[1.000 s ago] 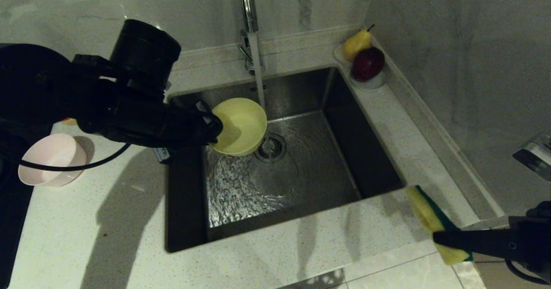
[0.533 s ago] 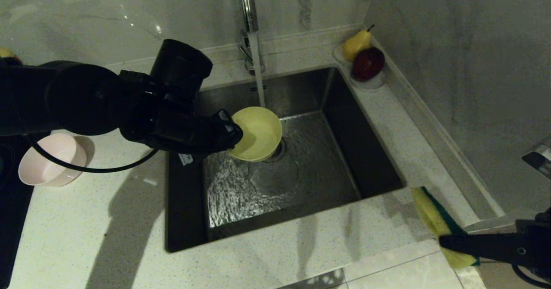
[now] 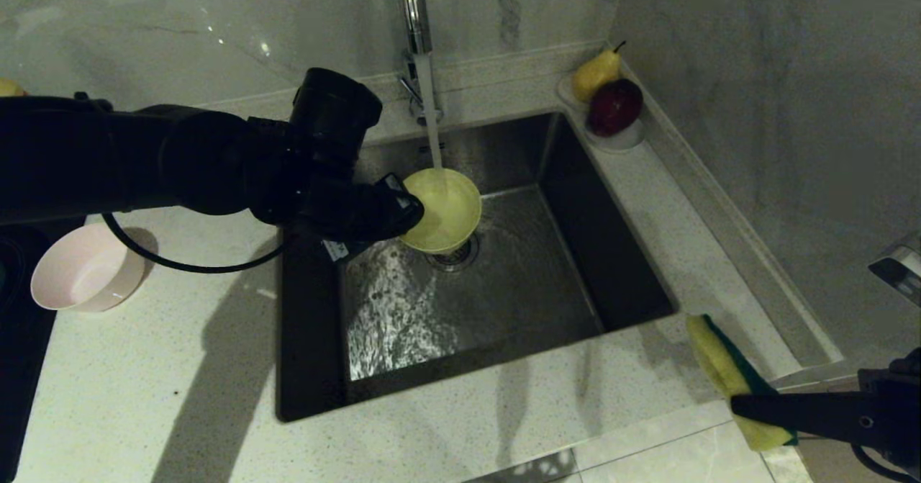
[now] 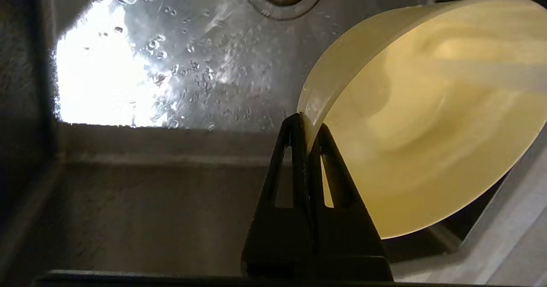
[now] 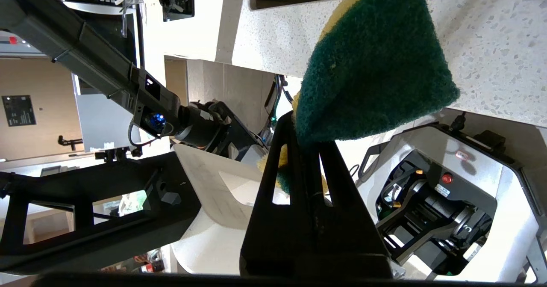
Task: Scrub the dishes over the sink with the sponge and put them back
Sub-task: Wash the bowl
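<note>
My left gripper (image 3: 411,211) (image 4: 308,126) is shut on the rim of the yellow bowl (image 3: 445,208) (image 4: 431,120), holding it tilted over the steel sink (image 3: 575,202) under the running tap (image 3: 416,29); the stream falls into the bowl. The drain strainer (image 3: 455,255) lies just below the bowl. A pale pink bowl (image 3: 85,267) stands on the counter to the left of the sink. My right gripper (image 3: 741,405) (image 5: 308,126) hovers near the counter's front right corner, shut on the sponge (image 3: 725,371) (image 5: 376,64), yellow foam with a green face.
A white saucer (image 3: 624,139) with a pear (image 3: 596,73) and a dark red fruit (image 3: 615,106) sits at the sink's back right corner. Marble walls rise behind and to the right. Water runs over the sink floor (image 4: 171,56). Speckled counter (image 3: 180,396) spreads at the front left.
My left arm has carried the yellow bowl a little to the right and down, from beside the tap stream to under it. The right gripper with the sponge has kept still.
</note>
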Controlling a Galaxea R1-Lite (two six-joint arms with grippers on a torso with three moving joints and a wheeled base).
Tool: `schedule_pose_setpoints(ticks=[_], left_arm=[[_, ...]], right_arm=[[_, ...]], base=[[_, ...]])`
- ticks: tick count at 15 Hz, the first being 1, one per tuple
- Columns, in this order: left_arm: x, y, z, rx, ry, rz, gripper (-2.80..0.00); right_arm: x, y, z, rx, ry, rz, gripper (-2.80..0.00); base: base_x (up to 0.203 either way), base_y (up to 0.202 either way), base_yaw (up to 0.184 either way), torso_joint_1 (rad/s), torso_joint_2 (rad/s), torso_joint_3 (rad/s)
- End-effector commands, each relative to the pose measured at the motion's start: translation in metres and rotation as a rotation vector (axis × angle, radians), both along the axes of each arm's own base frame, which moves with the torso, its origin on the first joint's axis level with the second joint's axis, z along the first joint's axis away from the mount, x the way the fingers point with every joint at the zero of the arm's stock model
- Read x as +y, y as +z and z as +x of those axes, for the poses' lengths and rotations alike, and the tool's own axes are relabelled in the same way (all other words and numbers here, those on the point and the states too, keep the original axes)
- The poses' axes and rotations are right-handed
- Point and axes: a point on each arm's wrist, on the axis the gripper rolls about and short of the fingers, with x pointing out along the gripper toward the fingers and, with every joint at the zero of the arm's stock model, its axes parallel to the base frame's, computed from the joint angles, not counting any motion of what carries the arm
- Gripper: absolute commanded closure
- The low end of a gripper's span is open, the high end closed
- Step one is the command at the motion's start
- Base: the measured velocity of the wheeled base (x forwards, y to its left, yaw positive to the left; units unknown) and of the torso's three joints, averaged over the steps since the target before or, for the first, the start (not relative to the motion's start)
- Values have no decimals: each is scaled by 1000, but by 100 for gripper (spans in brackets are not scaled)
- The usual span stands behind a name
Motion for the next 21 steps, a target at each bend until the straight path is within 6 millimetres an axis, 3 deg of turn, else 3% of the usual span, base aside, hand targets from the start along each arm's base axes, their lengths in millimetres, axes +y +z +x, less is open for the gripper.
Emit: schedule_pose_setpoints(ticks=[1, 11, 14, 21], left_arm=[[-2, -2, 4, 3, 3, -3, 0], [1, 1, -1, 11, 14, -9, 0], [9, 10, -15, -14, 34, 8, 0], [36, 38, -49, -244, 200, 241, 0]], right_arm=[[-1, -2, -2, 5, 3, 2, 0], [-1, -2, -2, 6, -3, 2, 0], [-2, 0, -5, -8, -5, 6, 0], [-3, 7, -8, -29, 1, 15, 0]], base=[[0, 0, 0, 0, 0, 0], [0, 0, 0, 0, 0, 0], [0, 0, 0, 0, 0, 0], [0, 0, 0, 0, 0, 0]])
